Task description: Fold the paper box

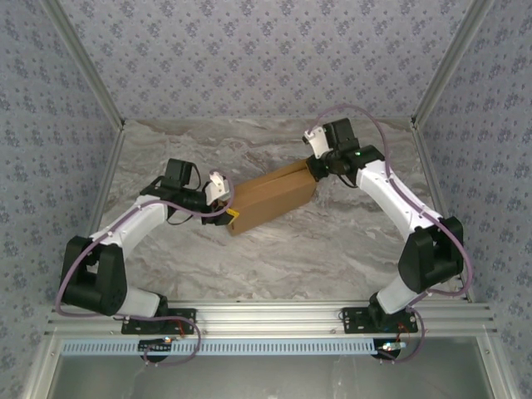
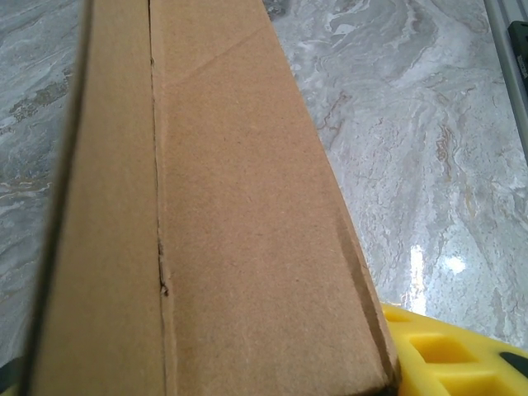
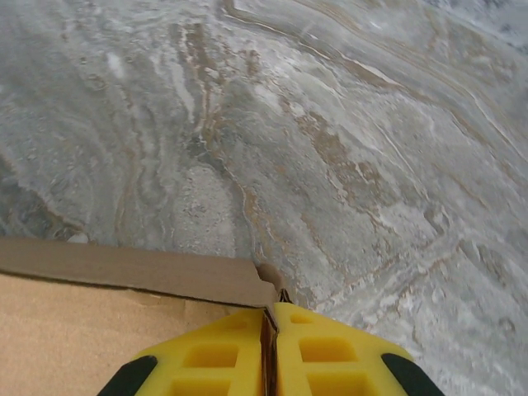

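Pinched a thin edge of the paper box (image 1: 270,198) in the right end effector (image 3: 272,318), fingers pressed nearly together. Hugged its other end in the left end effector (image 1: 228,213), fingers spread halfway. Stretched long-ways between both, touching each, over the surface (image 1: 332,249).

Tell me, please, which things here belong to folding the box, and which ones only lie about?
Job in hand: paper box; right hand, pinching its edge; left hand, at its other end.
Only surroundings: marble table; patterned walls; aluminium rail.
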Robot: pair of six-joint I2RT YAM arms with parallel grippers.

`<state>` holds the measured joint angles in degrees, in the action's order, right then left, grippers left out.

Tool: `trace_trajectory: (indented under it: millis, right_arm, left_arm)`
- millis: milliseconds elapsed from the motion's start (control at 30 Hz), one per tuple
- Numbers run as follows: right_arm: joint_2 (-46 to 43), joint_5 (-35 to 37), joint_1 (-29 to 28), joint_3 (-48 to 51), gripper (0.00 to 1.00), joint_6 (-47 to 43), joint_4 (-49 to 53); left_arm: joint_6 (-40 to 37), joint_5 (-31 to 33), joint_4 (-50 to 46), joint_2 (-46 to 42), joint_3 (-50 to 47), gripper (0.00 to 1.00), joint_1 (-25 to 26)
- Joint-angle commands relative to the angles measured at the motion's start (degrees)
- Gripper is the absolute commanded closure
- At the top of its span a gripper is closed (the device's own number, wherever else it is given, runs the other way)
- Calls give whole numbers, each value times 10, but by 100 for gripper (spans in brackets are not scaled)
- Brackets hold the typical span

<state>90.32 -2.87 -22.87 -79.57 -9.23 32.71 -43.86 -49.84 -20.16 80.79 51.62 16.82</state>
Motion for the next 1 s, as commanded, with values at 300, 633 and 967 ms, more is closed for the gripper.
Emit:
trace_trajectory:
  millis: [300,633,967]
  right_arm:
    - [8,76,-29,-16,89,95,58]
    - [-7,88,-28,32,92,105,32]
    - [-11,80,-31,34,92,119,25]
  left_arm:
    - [9,5,14,26,32,41,-3]
    - [41,9,25,25,35,35,-10]
    - [75,21,45,-6,22,27,-12]
